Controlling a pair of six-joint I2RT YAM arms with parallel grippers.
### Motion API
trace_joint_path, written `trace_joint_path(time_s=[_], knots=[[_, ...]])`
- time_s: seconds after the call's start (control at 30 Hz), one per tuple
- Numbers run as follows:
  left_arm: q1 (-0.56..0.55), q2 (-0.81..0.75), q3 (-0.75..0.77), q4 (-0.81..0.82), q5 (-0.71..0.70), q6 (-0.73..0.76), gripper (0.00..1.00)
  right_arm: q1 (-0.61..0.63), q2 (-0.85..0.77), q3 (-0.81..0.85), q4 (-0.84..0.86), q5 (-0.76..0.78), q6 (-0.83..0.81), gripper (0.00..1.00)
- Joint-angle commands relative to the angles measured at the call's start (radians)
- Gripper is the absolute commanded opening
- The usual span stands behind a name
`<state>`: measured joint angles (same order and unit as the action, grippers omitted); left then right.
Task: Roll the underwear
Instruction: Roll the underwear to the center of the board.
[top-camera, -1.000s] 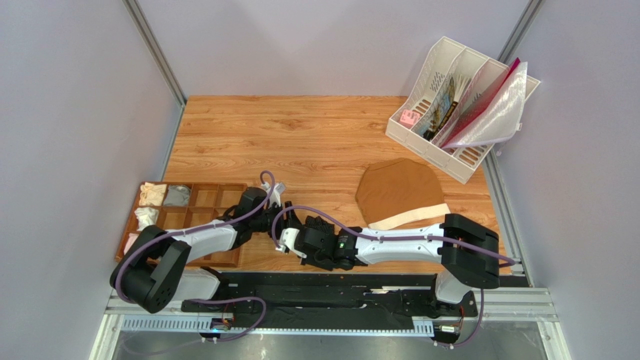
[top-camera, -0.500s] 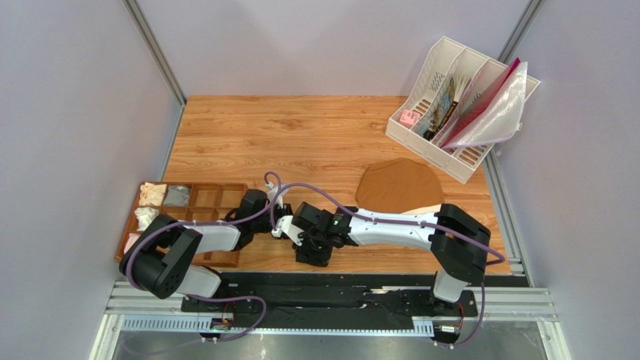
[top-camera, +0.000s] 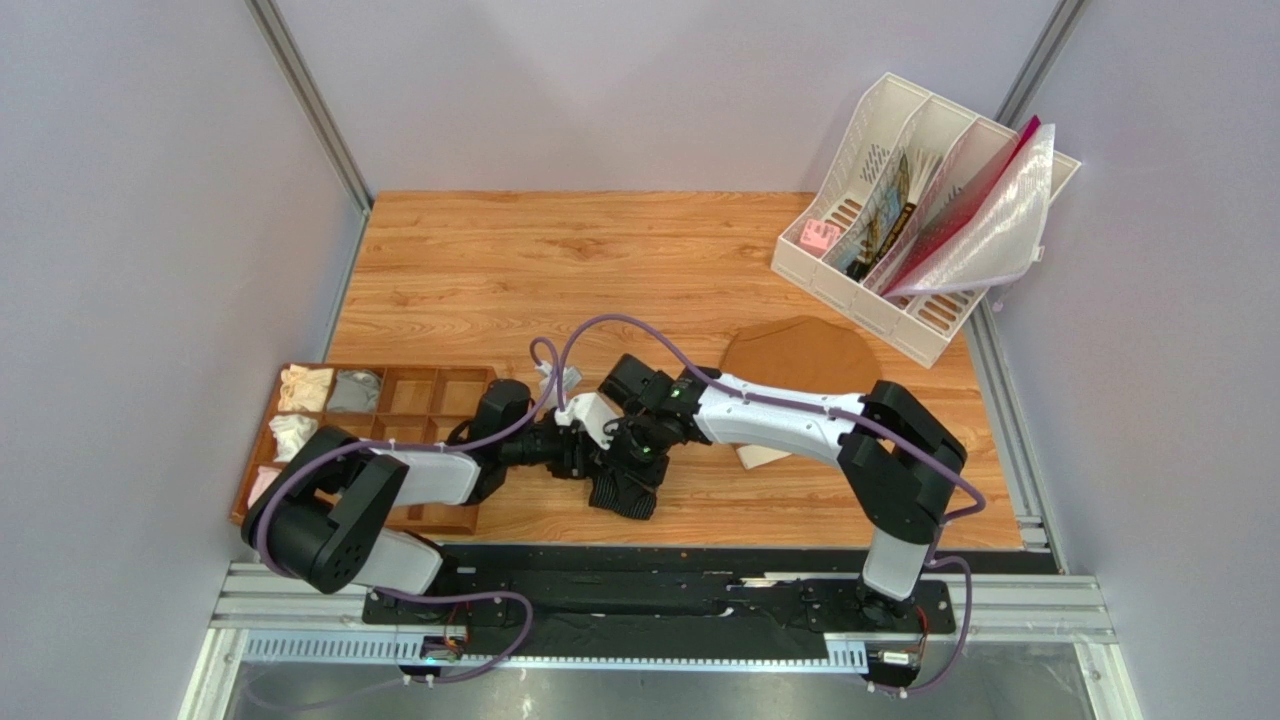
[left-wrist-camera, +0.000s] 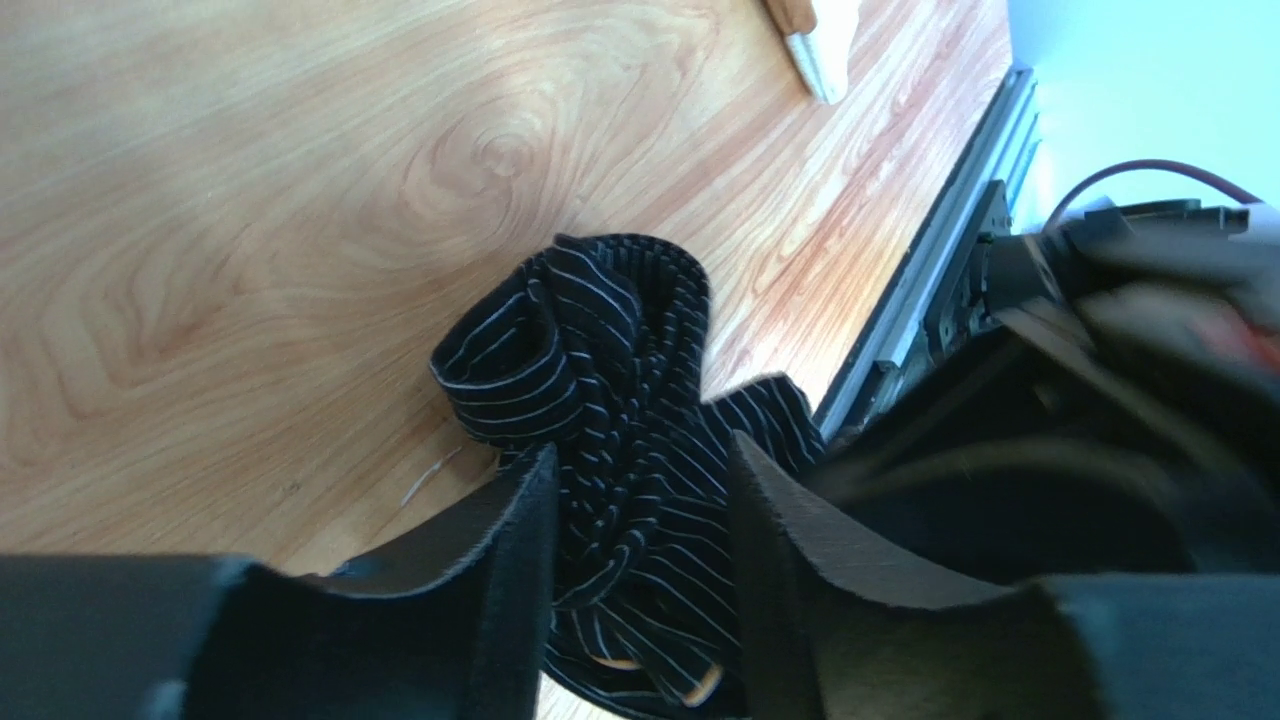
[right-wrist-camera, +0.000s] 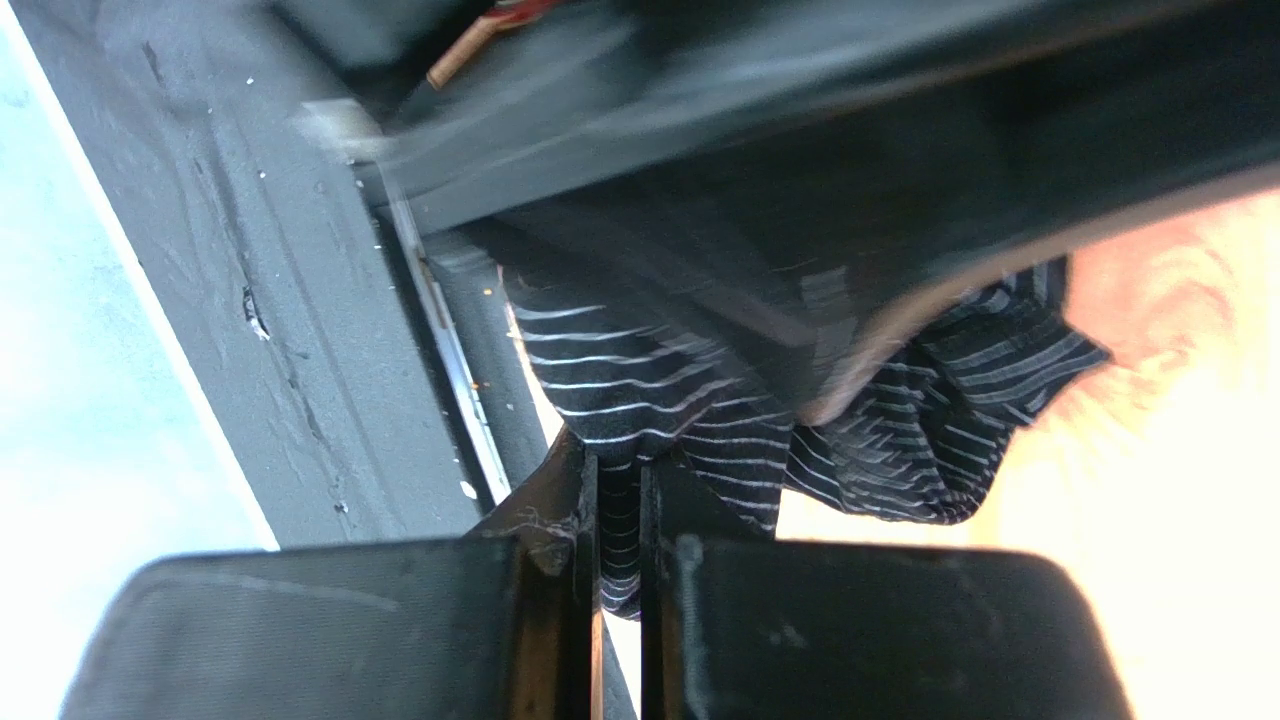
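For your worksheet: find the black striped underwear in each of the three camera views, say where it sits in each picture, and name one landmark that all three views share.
Top external: the underwear is a small dark bundle just below the centre.
Left wrist: it fills the middle, bunched striped fabric running down to the bottom edge.
Right wrist: striped folds across the centre and right.
Shared landmark: the wooden tabletop, upper left in the left wrist view, far right in the right wrist view.

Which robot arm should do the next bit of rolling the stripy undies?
Probably right: the left gripper straddles the bunched striped underwear with open fingers, while the right gripper is shut, pinching it.
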<state>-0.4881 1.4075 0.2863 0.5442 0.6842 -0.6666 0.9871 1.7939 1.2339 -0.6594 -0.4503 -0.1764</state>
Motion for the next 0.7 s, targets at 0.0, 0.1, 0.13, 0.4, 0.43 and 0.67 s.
trace_joint_path(time_s=[0.0, 0.1, 0.13, 0.4, 0.43, 0.67], knots=[[-0.001, -0.06, 0.004, 0.031, 0.038, 0.035, 0.53, -0.053, 0.041, 0.058, -0.014, -0.096, -0.044, 0.0], [-0.001, -0.084, 0.01, -0.001, 0.015, 0.044, 0.59, -0.097, 0.068, 0.073, -0.02, -0.14, -0.046, 0.0], [-0.001, -0.087, 0.008, -0.003, 0.011, 0.044, 0.6, -0.105, 0.077, 0.075, -0.022, -0.149, -0.046, 0.0], [-0.001, -0.208, -0.029, -0.064, -0.124, 0.028, 0.89, -0.139, 0.142, 0.098, -0.034, -0.189, -0.058, 0.0], [-0.001, -0.225, -0.03, -0.076, -0.144, 0.024, 0.9, -0.14, 0.148, 0.099, -0.037, -0.192, -0.06, 0.0], [0.005, -0.428, -0.047, -0.269, -0.336, 0.019, 1.0, -0.142, 0.176, 0.108, -0.046, -0.199, -0.061, 0.0]])
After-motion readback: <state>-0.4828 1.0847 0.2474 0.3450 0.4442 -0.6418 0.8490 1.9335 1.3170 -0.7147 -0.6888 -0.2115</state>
